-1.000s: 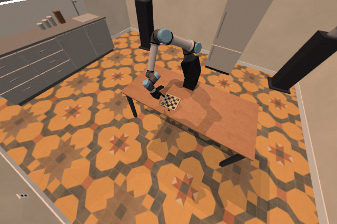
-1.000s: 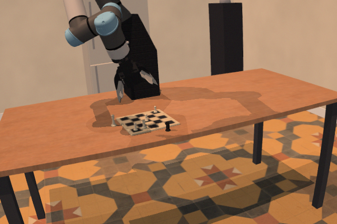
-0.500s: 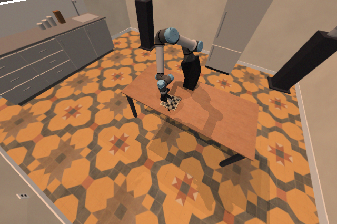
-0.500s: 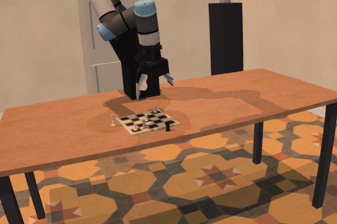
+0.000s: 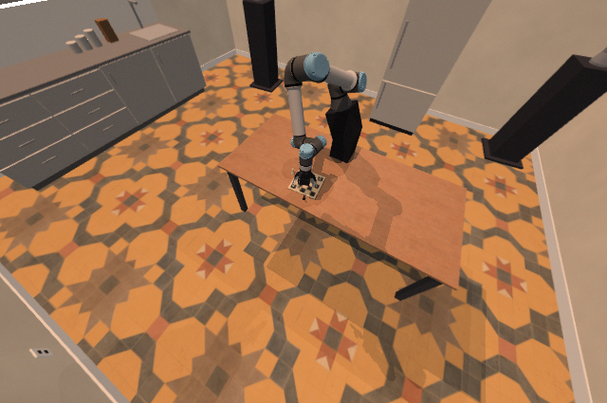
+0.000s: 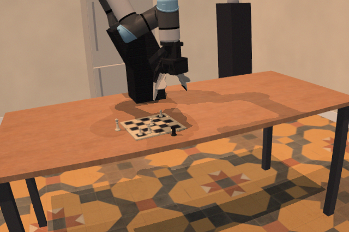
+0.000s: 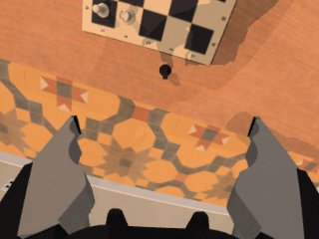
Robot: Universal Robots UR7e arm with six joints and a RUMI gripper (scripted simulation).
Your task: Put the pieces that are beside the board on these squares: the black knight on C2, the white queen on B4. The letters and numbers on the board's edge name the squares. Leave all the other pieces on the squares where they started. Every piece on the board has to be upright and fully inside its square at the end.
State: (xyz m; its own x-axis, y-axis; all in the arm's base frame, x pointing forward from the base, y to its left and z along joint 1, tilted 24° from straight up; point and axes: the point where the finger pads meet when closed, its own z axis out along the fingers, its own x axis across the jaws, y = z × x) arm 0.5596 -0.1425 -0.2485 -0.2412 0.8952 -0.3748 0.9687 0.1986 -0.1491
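A small chessboard (image 6: 169, 120) (image 5: 317, 188) (image 7: 199, 37) lies near the table's front edge. The white queen (image 6: 117, 125) stands upright on the table just left of the board. The black knight (image 6: 173, 131) (image 7: 164, 71) stands on the table beside the board's front right corner. Several white pieces stand on the board, among them one at the far edge (image 6: 160, 113) and two near the front (image 6: 148, 129) (image 7: 102, 10). My gripper (image 6: 170, 90) (image 7: 162, 118) (image 5: 303, 176) is open and empty. It hangs well above the board, fingers pointing down.
The wooden table (image 6: 253, 96) (image 5: 416, 222) stretches far to the right of the board. The arm's black pedestal (image 6: 140, 63) stands on the table behind the board. The table's front edge runs close to the knight, with tiled floor below.
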